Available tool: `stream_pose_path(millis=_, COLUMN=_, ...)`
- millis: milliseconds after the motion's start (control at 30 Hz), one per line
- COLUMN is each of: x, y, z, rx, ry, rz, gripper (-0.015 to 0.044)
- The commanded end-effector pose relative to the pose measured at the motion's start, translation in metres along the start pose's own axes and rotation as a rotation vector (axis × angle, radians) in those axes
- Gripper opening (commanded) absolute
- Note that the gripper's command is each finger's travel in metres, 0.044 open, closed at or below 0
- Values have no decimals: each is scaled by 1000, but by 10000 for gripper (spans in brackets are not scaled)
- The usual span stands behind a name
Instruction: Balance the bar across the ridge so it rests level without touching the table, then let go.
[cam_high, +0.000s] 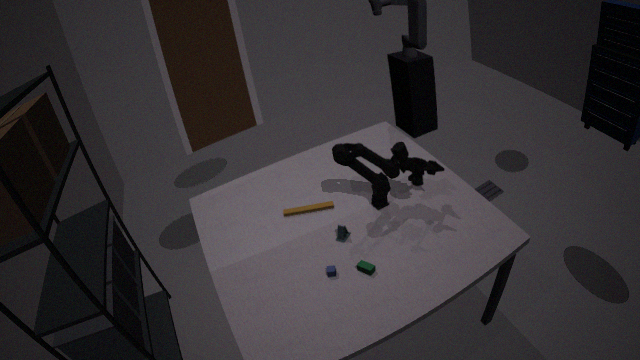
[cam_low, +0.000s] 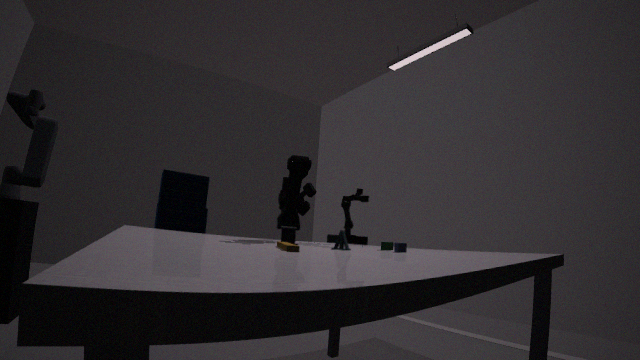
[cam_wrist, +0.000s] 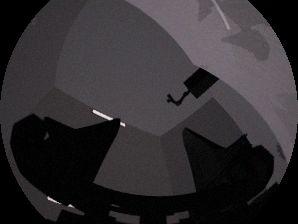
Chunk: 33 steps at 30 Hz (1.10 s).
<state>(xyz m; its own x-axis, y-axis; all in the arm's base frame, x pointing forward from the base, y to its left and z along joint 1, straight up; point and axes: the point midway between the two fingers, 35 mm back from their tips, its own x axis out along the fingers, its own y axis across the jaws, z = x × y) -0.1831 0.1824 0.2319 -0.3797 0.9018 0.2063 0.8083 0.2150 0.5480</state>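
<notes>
the yellow bar (cam_high: 308, 208) lies flat on the table (cam_high: 280, 310), well apart from the arm (cam_high: 372, 172), with its long side running roughly left to right in the top view. just below and to the right of its right end stands the small teal ridge (cam_high: 342, 233), a wedge-shaped piece near the bar but not touching it. further toward the near edge sit a blue cube (cam_high: 331, 271) and a green block (cam_high: 366, 267), close to each other and apart from the ridge. the arm is folded up over the far right part of the table, its gripper (cam_high: 434, 167) held above the surface and pointing away from the bar; the fingers are spread wide and released, with nothing between them, and in the wrist view they frame only the wall and ceiling of the room. in the exterior view the bar (cam_low: 288, 246), ridge (cam_low: 341, 241), green block (cam_low: 386, 246) and blue cube (cam_low: 400, 247) appear in a low row along the table, with the dark arm (cam_low: 294, 200) rising behind the bar. a metal shelf rack (cam_high: 75, 150) stands to the left of the table.
</notes>
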Motion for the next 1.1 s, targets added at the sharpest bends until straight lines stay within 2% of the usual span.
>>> stream_pose_path(millis=0, x=0, y=0, z=0, rx=-3, ry=-2, rz=1, gripper=374)
stream_pose_path(millis=67, x=3, y=2, z=3, rx=-30, ry=-14, rz=8, gripper=321)
stream_pose_path(millis=100, x=6, y=3, z=4, rx=-49, ry=-24, rz=13, gripper=315)
stream_pose_path(millis=1067, x=57, y=61, z=71, rx=-573, ry=-369, rz=85, gripper=315)
